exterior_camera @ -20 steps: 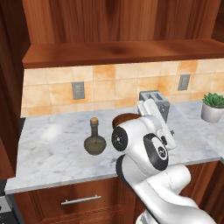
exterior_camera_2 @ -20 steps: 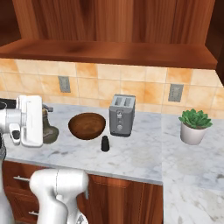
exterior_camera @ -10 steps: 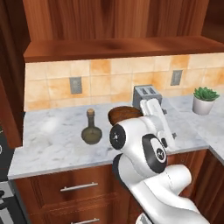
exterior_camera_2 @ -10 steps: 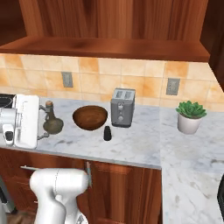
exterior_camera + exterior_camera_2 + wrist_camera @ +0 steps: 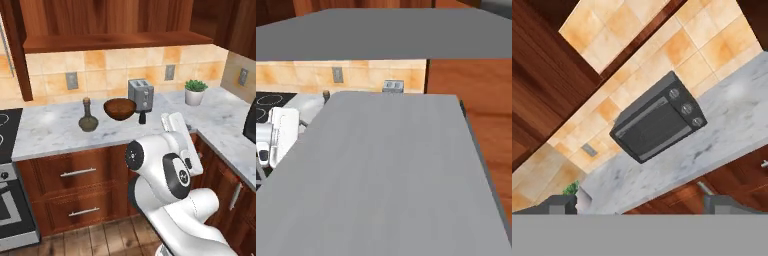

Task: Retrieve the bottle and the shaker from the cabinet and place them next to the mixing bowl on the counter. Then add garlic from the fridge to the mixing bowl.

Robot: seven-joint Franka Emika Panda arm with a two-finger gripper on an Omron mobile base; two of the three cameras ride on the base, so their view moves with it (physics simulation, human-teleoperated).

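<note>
Bottle: a dark, round-bellied bottle (image 5: 88, 116) with a narrow neck is seen standing upright on the bench (image 5: 55, 131), left of the mixing bowl and apart from it.
Mixing bowl: a brown mixing bowl (image 5: 120, 108) is set on the bench between the bottle and the toaster, just beside the toaster.
Shaker: a small dark shaker (image 5: 142, 117) is placed upright on the bench, just in front of the toaster and right of the bowl, near its rim.
Toaster: a grey toaster (image 5: 140, 93) is stood against the tiled wall; its top (image 5: 392, 85) is also glimpsed in the right base view.
Potted plant: a green plant in a white pot (image 5: 195, 92) is seen further right, near the corner of the bench.
Stove: a black cooktop (image 5: 6, 128) is adjoined to the left end of the bench.
Toaster oven: in the hand view a dark toaster oven (image 5: 657, 120) with three knobs is seen on a marble bench top, before the tiled wall.
Arm: the white arm is folded in front of the lower drawers, well apart from the bench items.
Jaws: the gripper (image 5: 643, 204) is held with its jaws wide apart, both tips at the bottom of the hand view, and nothing is gripped between them.
Right base view: most of it is covered by a flat grey surface (image 5: 396, 170).
</note>
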